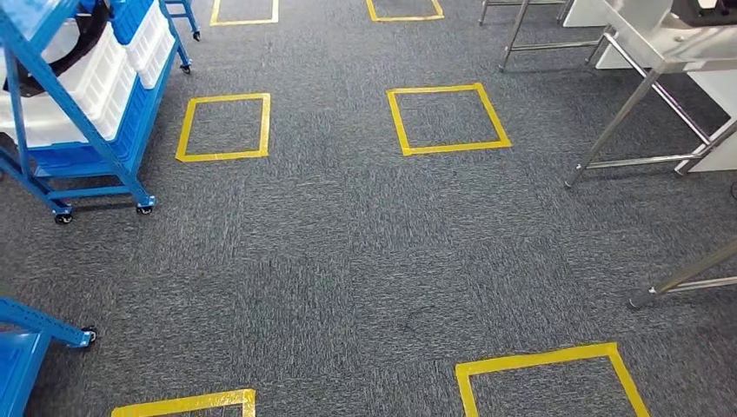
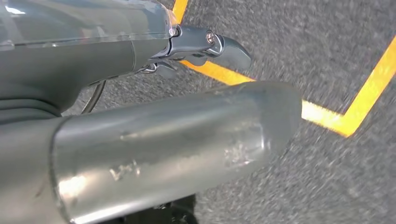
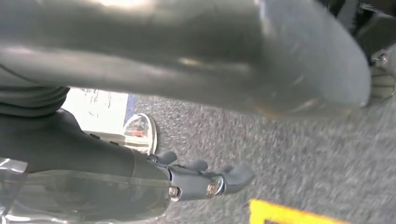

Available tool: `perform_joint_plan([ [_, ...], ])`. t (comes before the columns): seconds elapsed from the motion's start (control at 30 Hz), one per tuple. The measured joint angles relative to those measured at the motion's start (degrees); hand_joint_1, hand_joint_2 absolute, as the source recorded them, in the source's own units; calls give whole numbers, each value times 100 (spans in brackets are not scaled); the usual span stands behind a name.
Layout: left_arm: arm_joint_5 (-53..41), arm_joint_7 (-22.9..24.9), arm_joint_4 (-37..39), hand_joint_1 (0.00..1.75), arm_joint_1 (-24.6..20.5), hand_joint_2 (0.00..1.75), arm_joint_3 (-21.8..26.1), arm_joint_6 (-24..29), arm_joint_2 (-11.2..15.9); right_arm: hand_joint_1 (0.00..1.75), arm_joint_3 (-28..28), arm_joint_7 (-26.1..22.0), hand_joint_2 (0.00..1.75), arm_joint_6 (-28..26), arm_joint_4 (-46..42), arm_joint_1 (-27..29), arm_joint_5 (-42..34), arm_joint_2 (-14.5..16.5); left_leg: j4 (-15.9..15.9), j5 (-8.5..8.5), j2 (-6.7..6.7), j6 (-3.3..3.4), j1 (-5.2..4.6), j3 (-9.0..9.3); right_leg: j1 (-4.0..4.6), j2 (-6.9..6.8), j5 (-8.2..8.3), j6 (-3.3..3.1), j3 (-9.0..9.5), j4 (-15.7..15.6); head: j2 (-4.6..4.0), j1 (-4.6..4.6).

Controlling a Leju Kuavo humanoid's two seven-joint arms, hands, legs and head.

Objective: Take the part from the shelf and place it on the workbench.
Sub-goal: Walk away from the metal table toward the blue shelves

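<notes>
A blue wheeled shelf (image 1: 104, 152) stands at the far left of the head view, loaded with white bins (image 1: 104, 74). A dark curved item (image 1: 74, 48) lies among the bins; I cannot tell what it is. The steel-legged workbench (image 1: 665, 56) is at the far right. In the left wrist view my left hand (image 2: 154, 135) hangs over the carpet, fingers (image 2: 219, 46) stretched out and holding nothing. My right hand (image 3: 201, 70) also hangs above the floor with its fingers (image 3: 210, 179) extended and nothing in them.
Yellow tape squares (image 1: 448, 119) mark the grey carpet between shelf and workbench. A second blue cart (image 1: 30, 343) juts in at the lower left. More steel table legs (image 1: 687, 278) stand at the right edge and at the back (image 1: 521, 30).
</notes>
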Motion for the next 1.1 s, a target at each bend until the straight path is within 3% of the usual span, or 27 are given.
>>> perform_joint_plan([
  [0.03,-1,1,0,0,-4,0,0,-2,1,0,0,1,0,0,0,12,6,25,1,5,-66,15,-8,-11,-5,76,-163,2,-195,380,0,0],
  [0.07,-1,1,0,0,-5,0,0,-4,1,0,0,2,0,-1,0,22,10,43,4,7,-139,19,-17,-16,-7,103,-227,4,-339,641,0,-1],
  [0.1,0,2,0,0,-3,0,1,-4,1,0,0,4,0,-1,1,30,14,55,8,8,-220,20,-24,-15,-8,116,-186,1,-408,739,0,0],
  [0.13,-1,3,0,0,1,0,1,-4,1,0,0,5,0,0,1,33,17,62,16,7,-300,18,-28,-11,-10,132,-33,-7,-374,617,0,0],
  [0.17,-1,4,0,0,4,0,1,-5,1,0,0,7,0,1,1,35,19,66,28,3,-381,11,-29,-5,-13,185,198,-22,-247,302,0,0],
  [0.23,-3,7,0,0,-2,0,1,-7,-2,0,0,10,0,3,0,43,25,71,69,-8,-530,-24,-31,-21,-19,457,541,-64,46,-406,0,0],
  [0.3,-4,8,0,0,-12,0,1,-8,-4,0,0,13,0,4,-1,45,28,73,94,-4,-656,-92,-19,-67,-6,623,611,-93,167,-719,0,-1],
  [0.37,-6,9,-1,0,3,0,1,-8,-3,0,0,17,0,7,-1,28,31,74,90,12,-762,-172,4,-103,5,511,623,-138,188,-763,0,-1],
  [0.43,-11,10,-2,0,21,0,2,-8,-2,0,0,30,0,10,-1,22,37,72,251,-97,-582,-224,-2,-186,-4,355,655,-217,232,-837,0,-2],
  [0.5,-17,11,-2,0,11,0,2,-9,-3,0,-1,44,0,11,-1,45,43,60,822,-430,-239,-255,-8,-452,9,173,662,-276,263,-882,0,-1],
  [0.57,-33,12,-2,0,4,0,2,-10,-7,0,-2,51,0,12,-1,66,55,26,1499,-729,-99,-293,19,-775,32,-12,641,-301,269,-876,0,-1],
  [0.6,-40,12,-2,0,9,0,2,-10,-8,0,-2,52,0,13,-1,67,61,4,1632,-737,-71,-312,35,-833,37,-101,626,-300,276,-870,0,-1],
  [0.63,-47,12,-2,0,15,0,2,-10,-7,0,-2,52,0,14,-1,63,68,-14,1565,-646,-45,-328,50,-789,37,-184,607,-291,287,-863,0,-2],
  [0.7,-48,12,-3,0,23,0,3,-10,-4,0,-2,52,0,14,-1,53,80,-33,879,-298,135,-343,69,-418,32,-337,557,-247,335,-841,0,-2],
  [0.77,-49,12,-5,0,14,0,4,-10,-3,0,-2,52,0,12,-1,48,92,-36,294,-102,358,-301,52,-101,53,-461,499,-179,380,-812,0,-2],
  [0.8,-50,12,-6,0,13,0,4,-10,-3,0,-2,52,0,11,-1,39,96,-35,186,-91,411,-264,36,-52,69,-513,481,-146,396,-804,0,-1],
  [0.87,-52,12,-7,0,22,0,4,-9,-3,0,-2,51,0,11,-1,3,98,-35,176,-82,295,-182,13,-67,71,-609,466,-88,421,-814,0,-1],
  [0.9,-53,13,-8,0,30,0,4,-9,-3,0,-2,50,0,11,-1,-15,99,-35,151,-70,236,-145,15,-62,56,-577,438,-57,434,-798,0,0],
  [0.97,-56,17,-9,0,27,0,4,-9,-2,0,-2,46,0,13,-1,-21,105,-20,95,-34,114,-66,32,-43,18,-293,214,-17,325,-508,0,0],
  [1.03,-59,23,-9,0,14,0,5,-9,1,0,-2,44,0,15,-1,8,110,22,81,-18,-13,-14,22,-59,1,29,-165,-17,-24,199,0,-1],
  [1.07,-60,25,-9,0,10,0,6,-10,2,0,-2,44,0,15,-1,20,111,41,83,-15,-91,-2,13,-67,0,84,-294,-19,-214,552,0,0],
  [1.1,-60,25,-10,0,10,0,6,-9,2,0,-2,45,0,14,-1,30,113,55,86,-15,-175,3,3,-68,0,109,-322,-24,-348,772,0,0],
])
